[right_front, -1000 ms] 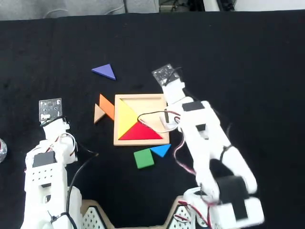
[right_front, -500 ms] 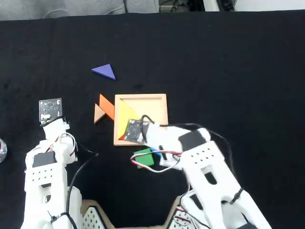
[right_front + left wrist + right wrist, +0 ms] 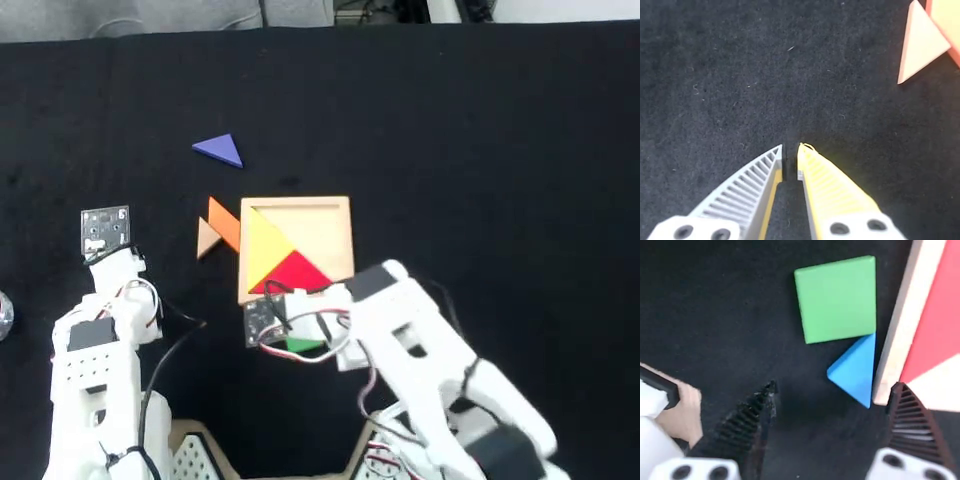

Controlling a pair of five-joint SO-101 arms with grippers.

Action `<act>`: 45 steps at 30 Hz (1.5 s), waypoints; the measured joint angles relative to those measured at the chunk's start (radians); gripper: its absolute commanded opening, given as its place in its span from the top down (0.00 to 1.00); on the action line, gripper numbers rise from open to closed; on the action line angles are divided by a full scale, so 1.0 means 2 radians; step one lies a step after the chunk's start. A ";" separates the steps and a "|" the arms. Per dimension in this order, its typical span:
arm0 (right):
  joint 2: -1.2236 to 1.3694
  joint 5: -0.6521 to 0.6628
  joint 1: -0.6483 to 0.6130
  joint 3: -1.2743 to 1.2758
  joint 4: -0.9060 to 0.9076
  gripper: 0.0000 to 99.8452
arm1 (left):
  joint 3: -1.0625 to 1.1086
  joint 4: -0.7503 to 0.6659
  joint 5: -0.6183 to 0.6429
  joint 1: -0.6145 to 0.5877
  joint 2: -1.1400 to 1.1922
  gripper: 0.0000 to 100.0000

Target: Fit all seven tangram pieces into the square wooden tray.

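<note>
Square wooden tray (image 3: pixel 300 202): holds the yellow triangle (image 3: pixel 262 247) and the red triangle (image 3: pixel 300 272).
Blue triangle (image 3: pixel 856 371): just outside the tray's near wall, touching the green square (image 3: pixel 836 298).
Right jaws: spread wide and empty, straddling the blue triangle, one finger above the tray's rim.
Left jaws: nearly closed and empty, over bare tabletop (image 3: pixel 715 60), beyond the tan triangle (image 3: pixel 920 42) from the tray.
We judge the blue triangle is next. We would move clear of the rim before descending, then close without dragging the square.

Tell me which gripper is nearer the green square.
Right. The right gripper hangs open just short of the green square; the left gripper, shut, sits far off, nearer the pale triangle.
</note>
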 measured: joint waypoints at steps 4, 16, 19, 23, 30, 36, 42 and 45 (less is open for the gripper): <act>0.068 0.000 0.000 -0.035 -0.007 0.66 | 0.000 0.000 0.000 0.000 0.000 0.93; 0.111 0.027 0.002 -0.061 -0.002 0.66 | 0.000 0.000 0.000 0.000 0.000 0.93; 0.111 0.027 0.002 -0.061 0.004 0.66 | 0.002 0.000 0.000 0.000 0.000 0.93; 0.111 0.027 0.002 -0.062 0.007 0.66 | 0.002 0.000 0.000 0.000 0.000 0.93; 0.077 0.027 0.002 -0.061 0.034 0.66 | 0.002 0.000 0.000 0.000 0.000 0.93; 0.025 0.027 0.002 -0.032 0.038 0.66 | 0.002 0.000 0.000 0.000 0.000 0.93; 0.013 0.028 0.001 -0.015 0.038 0.66 | 0.002 0.000 0.000 0.000 0.000 0.93; 0.014 0.028 0.001 -0.015 0.036 0.66 | 0.002 0.000 0.000 0.000 0.000 0.93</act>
